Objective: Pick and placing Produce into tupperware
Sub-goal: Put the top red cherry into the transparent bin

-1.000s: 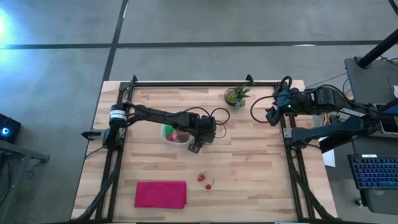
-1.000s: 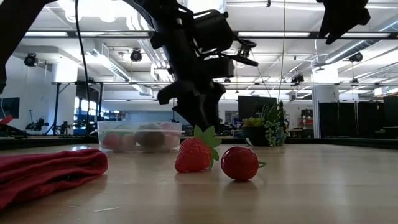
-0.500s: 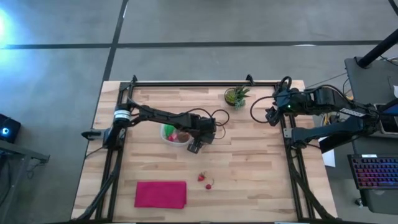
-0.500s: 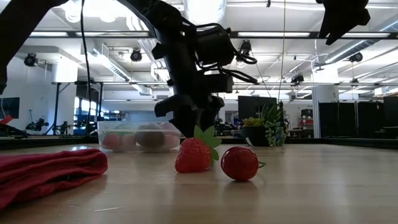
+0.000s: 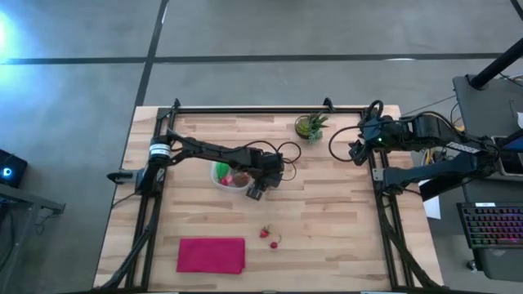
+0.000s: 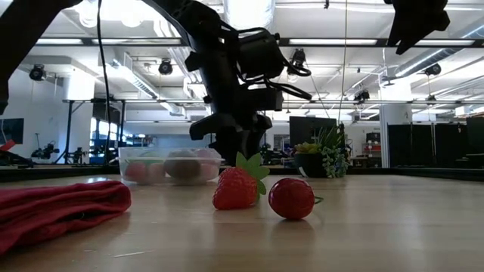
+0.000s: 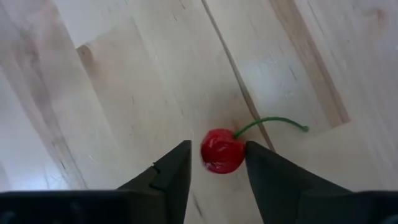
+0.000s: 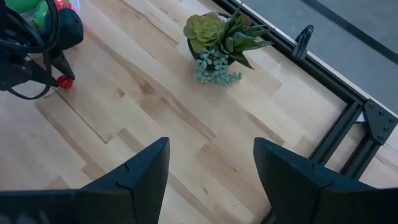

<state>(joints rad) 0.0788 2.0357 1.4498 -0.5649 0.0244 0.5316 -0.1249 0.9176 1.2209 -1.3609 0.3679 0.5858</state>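
My left gripper (image 5: 255,193) hangs low over the table just right of the clear tupperware (image 5: 231,176), fingers pointing down and open. In the left wrist view, a red cherry (image 7: 221,152) with a green stem lies on the wood between the two fingers (image 7: 177,165), which stand on either side of it. The tupperware holds green, pink and brown produce (image 6: 181,166). A strawberry (image 6: 234,189) and a second cherry (image 6: 291,198) lie on the table nearer the front edge. My right gripper (image 5: 357,151) waits open at the table's far right.
A magenta cloth (image 5: 211,254) lies flat near the front left. A small potted plant (image 5: 310,126) stands at the far edge, also in the right wrist view (image 8: 221,40). Bare wood spans the table's right half. The frame rail (image 8: 348,118) borders the table.
My left gripper has come down toward the table beside the tupperware, bringing its open fingers around the cherry. The produce, the cloth and the right arm have stayed where they were.
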